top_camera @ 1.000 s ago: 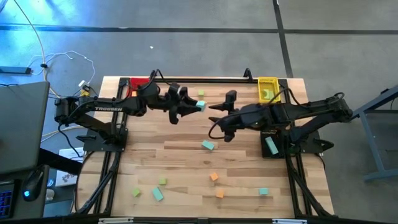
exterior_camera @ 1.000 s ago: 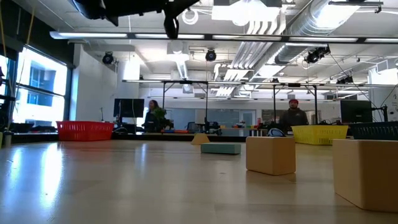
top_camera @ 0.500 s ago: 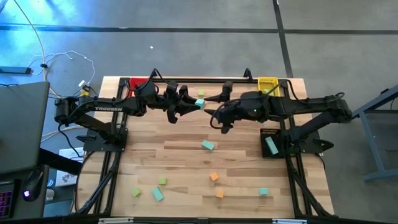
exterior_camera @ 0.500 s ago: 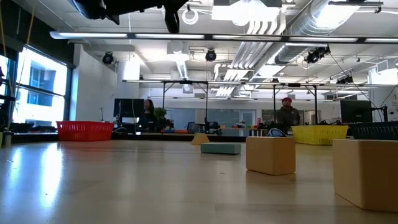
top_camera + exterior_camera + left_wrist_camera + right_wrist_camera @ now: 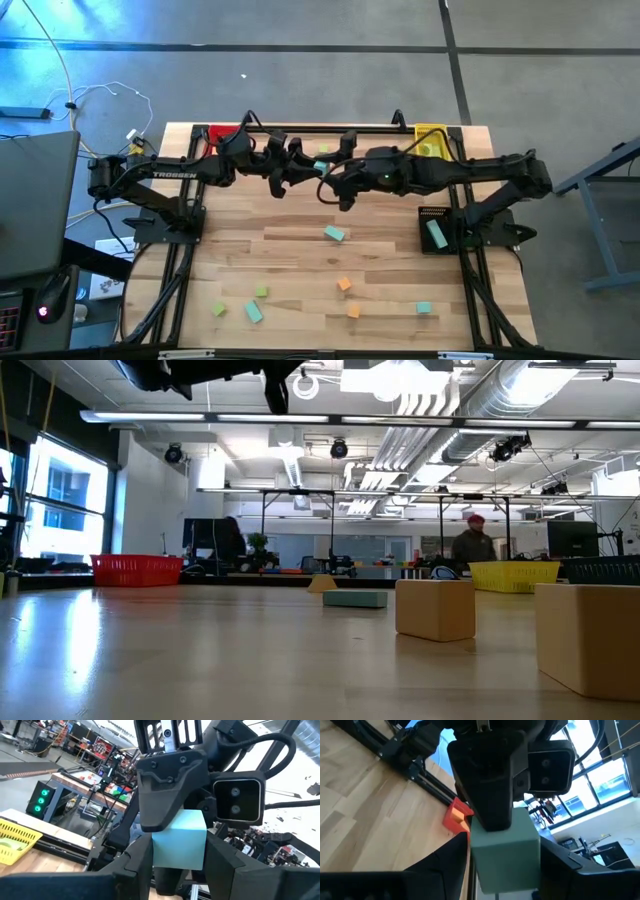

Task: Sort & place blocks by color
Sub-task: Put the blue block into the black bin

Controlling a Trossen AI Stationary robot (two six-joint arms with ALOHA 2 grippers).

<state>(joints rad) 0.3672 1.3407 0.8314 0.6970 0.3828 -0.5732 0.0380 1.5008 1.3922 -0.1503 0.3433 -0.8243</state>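
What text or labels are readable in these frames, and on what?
"TROSSEN": white lettering on the left arm, high view.
Nothing else reads: no readable print on the teal block between the two pincers, on the red tray or on the yellow tray.
Anything on the shelves and screens in the room behind is too small and blurred to read.
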